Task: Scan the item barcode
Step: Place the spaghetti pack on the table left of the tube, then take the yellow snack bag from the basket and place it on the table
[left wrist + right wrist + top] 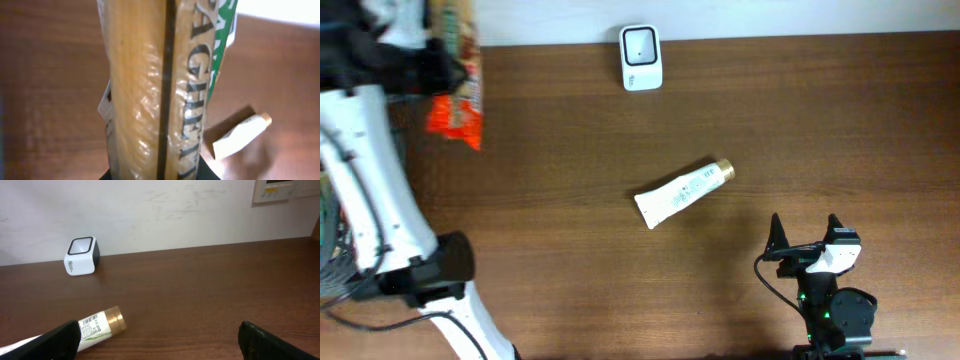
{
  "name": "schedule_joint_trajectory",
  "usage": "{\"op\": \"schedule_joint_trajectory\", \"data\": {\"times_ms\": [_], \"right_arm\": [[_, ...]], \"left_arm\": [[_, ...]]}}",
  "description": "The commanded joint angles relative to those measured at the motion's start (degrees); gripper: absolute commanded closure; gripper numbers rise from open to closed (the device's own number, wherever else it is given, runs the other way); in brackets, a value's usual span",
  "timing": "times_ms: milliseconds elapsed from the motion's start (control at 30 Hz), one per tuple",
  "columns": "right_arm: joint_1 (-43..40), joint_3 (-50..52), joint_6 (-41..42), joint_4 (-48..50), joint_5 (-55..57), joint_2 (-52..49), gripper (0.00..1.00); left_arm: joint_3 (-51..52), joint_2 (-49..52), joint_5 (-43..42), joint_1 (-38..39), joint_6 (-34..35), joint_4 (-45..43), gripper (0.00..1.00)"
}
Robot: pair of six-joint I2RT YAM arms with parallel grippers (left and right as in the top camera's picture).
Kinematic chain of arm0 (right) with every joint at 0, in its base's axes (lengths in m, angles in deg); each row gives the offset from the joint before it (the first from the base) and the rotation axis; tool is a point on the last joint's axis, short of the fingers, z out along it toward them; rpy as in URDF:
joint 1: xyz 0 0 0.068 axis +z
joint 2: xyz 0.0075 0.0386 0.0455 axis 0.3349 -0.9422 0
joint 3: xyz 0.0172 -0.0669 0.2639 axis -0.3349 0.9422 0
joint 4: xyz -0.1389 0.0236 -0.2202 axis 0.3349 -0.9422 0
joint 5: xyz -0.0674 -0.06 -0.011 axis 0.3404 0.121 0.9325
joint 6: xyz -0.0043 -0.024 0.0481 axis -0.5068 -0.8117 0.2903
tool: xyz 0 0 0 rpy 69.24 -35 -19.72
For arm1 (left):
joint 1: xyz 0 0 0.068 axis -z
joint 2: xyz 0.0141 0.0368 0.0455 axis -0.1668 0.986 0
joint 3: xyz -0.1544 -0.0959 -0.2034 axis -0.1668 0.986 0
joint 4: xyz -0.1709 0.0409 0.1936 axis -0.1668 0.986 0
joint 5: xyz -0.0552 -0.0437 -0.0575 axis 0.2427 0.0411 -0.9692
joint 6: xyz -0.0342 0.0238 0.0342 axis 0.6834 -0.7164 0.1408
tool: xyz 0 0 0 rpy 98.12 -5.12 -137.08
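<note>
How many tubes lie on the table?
1. The tube lies mid-table, in front of the scanner; the left arm may hide others.

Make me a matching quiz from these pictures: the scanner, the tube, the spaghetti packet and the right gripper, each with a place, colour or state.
Things:
1. scanner
2. tube
3. spaghetti packet
4. right gripper

Descriptions:
A. jaws wide open
B. gold cap
C. at the far edge of the table
D. fills the left wrist view

Pairs: 1-C, 2-B, 3-D, 4-A
</note>
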Motion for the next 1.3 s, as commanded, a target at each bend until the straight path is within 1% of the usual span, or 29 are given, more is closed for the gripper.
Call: {"op": "schedule_joint_trajectory", "data": {"times_ms": [0,100,133,267,400,433,467,500,533,600,633,667,733,767,800,833,867,933,1000,1067,1133,1200,1267], "right_arm": [[0.3,0.5,0.2,-0.2,0.5,0.4,0.01],[0.3,0.5,0.2,-0.2,0.5,0.4,0.01],[0.3,0.5,0.2,-0.2,0.5,0.4,0.01],[0.3,0.5,0.2,-0.2,0.5,0.4,0.01],[0.3,0.5,0.2,-0.2,0.5,0.4,0.01],[0.3,0.5,0.2,-0.2,0.5,0.4,0.01],[0.3,0.5,0.2,-0.2,0.5,0.4,0.01],[0.3,0.5,0.2,-0.2,0.5,0.4,0.01],[0.3,0.5,0.2,-0.2,0.5,0.4,0.01],[0.3,0.5,0.2,-0.2,0.5,0.4,0.01],[0.3,0.5,0.2,-0.2,0.5,0.4,0.01],[0.3,0.5,0.2,-0.2,0.5,0.4,0.01],[0.3,0.5,0.2,-0.2,0.5,0.4,0.01],[0.3,0.5,0.2,-0.2,0.5,0.4,0.01],[0.3,0.5,0.2,-0.2,0.5,0.4,0.01],[0.3,0.5,0.2,-0.2,0.5,0.4,0.01],[0.3,0.5,0.2,-0.2,0.5,0.4,0.01],[0.3,0.5,0.2,-0.2,0.5,0.4,0.01],[0.3,0.5,0.2,-0.2,0.5,0.4,0.01],[0.3,0.5,0.2,-0.2,0.5,0.4,0.01],[0.3,0.5,0.2,-0.2,0.5,0.4,0.01],[0.3,0.5,0.2,-0.2,0.5,0.4,0.01],[0.3,0.5,0.2,-0.2,0.5,0.4,0.01]], "left_arm": [[8.6,1.2,6.4,9.0,3.1,-1.9,1.0],[21.8,1.8,8.5,14.3,6.1,-7.3,1.0],[30.5,1.8,8.5,16.6,7.1,-10.6,1.0],[48.2,1.8,8.4,20.6,9.2,-18.2,1.0],[58.8,1.8,8.3,24.7,9.1,-22.9,1.0],[59.3,1.8,8.6,24.8,9.1,-23.1,0.73],[59.1,1.8,8.5,24.5,9.1,-22.7,0.4],[58.7,1.8,8.5,24.5,9.1,-22.1,0.14],[56.4,1.7,8.5,24.5,8.0,-19.8,0.01],[47.3,0.8,9.9,24.5,6.5,-14.8,0.01],[38.7,0.0,13.1,24.4,6.5,-12.0,0.0],[27.8,-1.2,18.0,23.4,6.5,-9.7,0.01],[16.5,-2.4,22.9,20.5,6.5,-9.1,0.01],[7.7,-2.8,23.5,16.1,6.6,-8.8,0.01],[4.3,-3.0,23.5,13.1,6.6,-8.7,0.01],[-1.1,-3.4,23.8,5.1,6.9,-8.6,0.01],[-2.4,-3.5,25.3,-0.1,10.3,-8.7,0.01],[-2.2,-3.3,29.7,-9.2,15.8,-8.4,0.01],[-0.1,-3.1,29.9,-19.5,18.6,-8.2,0.01],[5.0,-3.0,29.7,-27.0,19.6,-7.8,0.01],[14.6,-3.0,29.7,-32.6,20.2,-9.0,0.01],[26.4,-3.0,29.5,-36.7,20.2,-13.4,0.01],[37.6,-3.0,29.5,-38.2,17.3,-18.0,0.01]]}}
